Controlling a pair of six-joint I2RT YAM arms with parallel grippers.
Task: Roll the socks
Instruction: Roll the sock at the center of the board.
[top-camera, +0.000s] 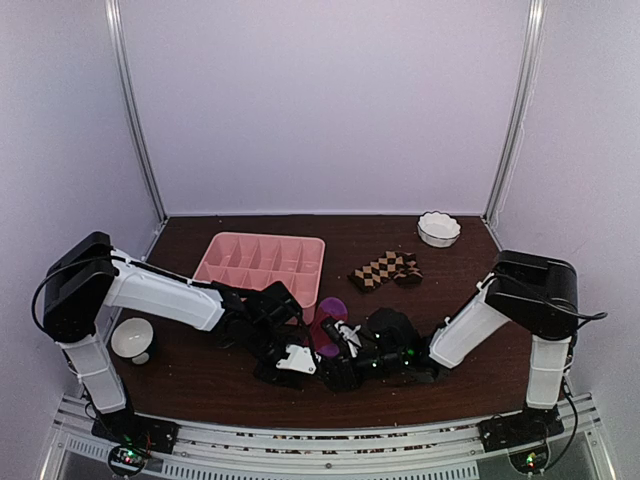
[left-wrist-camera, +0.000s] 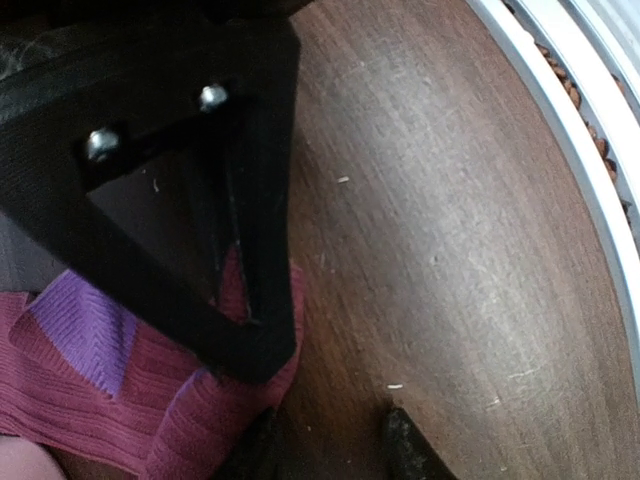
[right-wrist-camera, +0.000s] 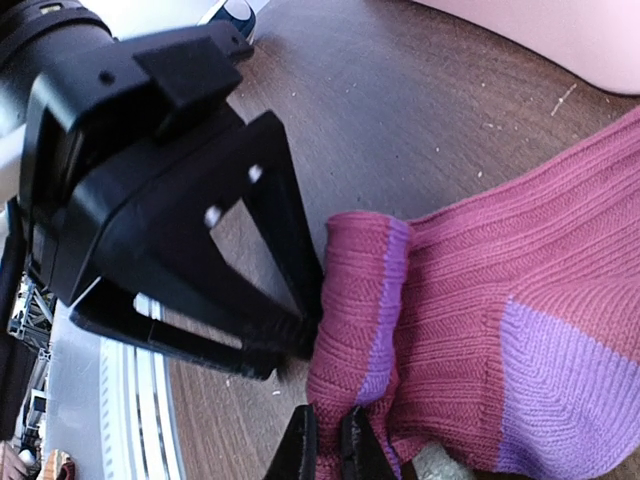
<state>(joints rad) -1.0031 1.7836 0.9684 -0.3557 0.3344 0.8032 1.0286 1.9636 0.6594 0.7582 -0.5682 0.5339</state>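
Since the pink sock (right-wrist-camera: 470, 300) lies crumpled at the near middle of the table, with only one edge folded over, little of a roll is judged to be formed. The right claw (right-wrist-camera: 328, 445) is seen with its fingers drawn together at that fold; whether fabric is nipped between them cannot be told. The left claw (left-wrist-camera: 335, 450) is held apart just beside the sock, with bare wood showing between its fingers. If it is closed there, nothing may be caught and the fold is likely to spring flat. Crowded so close, the two claws could also be knocked together.

The checkered sock (top-camera: 385, 268) is found well apart, toward the back. The table (top-camera: 460, 300) is of dark, scuffed wood flecked with crumbs. A pink tray (top-camera: 265, 239), a white bowl (top-camera: 438, 229) at the back right and a second bowl (top-camera: 132, 338) at the left are set on it. Pale lilac walls are seen around.
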